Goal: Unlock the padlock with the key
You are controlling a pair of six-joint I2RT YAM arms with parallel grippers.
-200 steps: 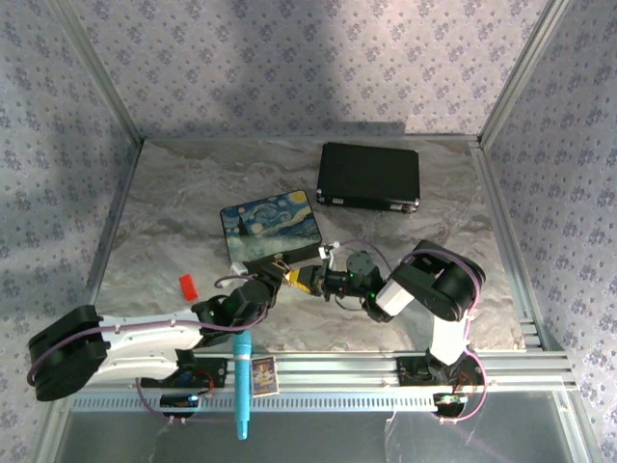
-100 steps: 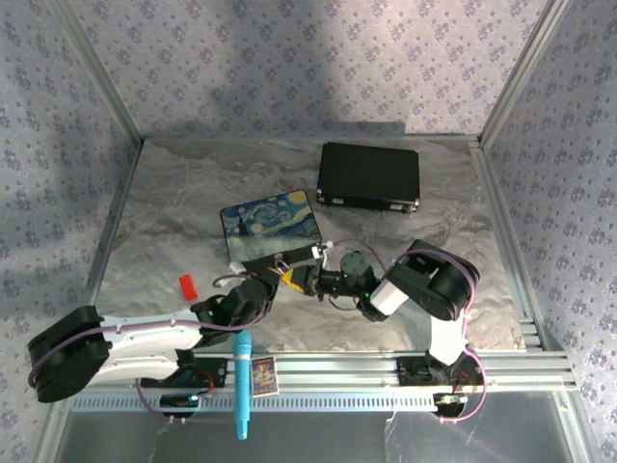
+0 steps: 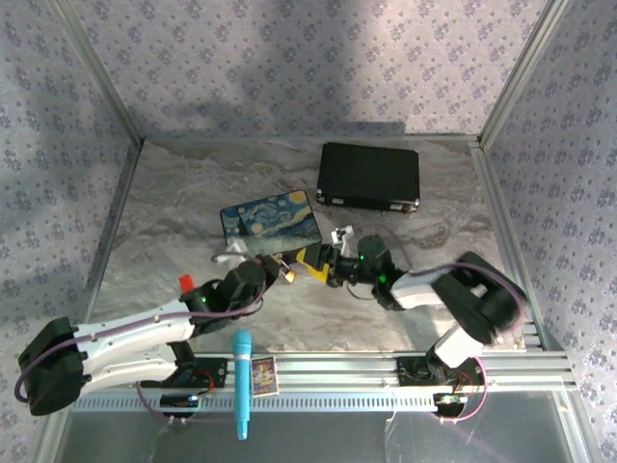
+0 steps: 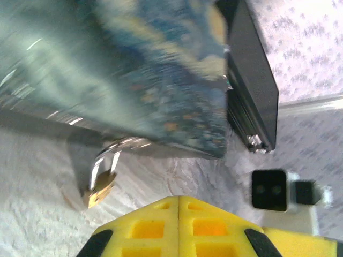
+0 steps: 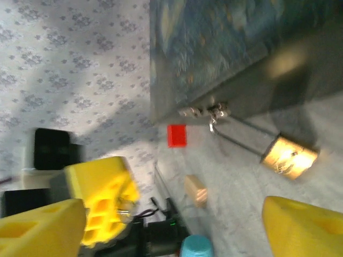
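Brass padlock (image 5: 289, 155) was left untouched as the right end effector (image 5: 174, 209) was opened wide and the left end effector (image 4: 178, 206) shut, suggesting key handover.

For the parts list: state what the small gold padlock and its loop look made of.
Small gold padlock body: brass-like metal, polished, by its yellow glint. Curved silver shackle loop: likely steel, bright grey sheen.

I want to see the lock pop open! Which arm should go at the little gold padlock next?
Probably left. The left gripper is shut, pointing toward the padlock, with a small shiny bit, maybe the key, at its tips. The right gripper is open and empty.
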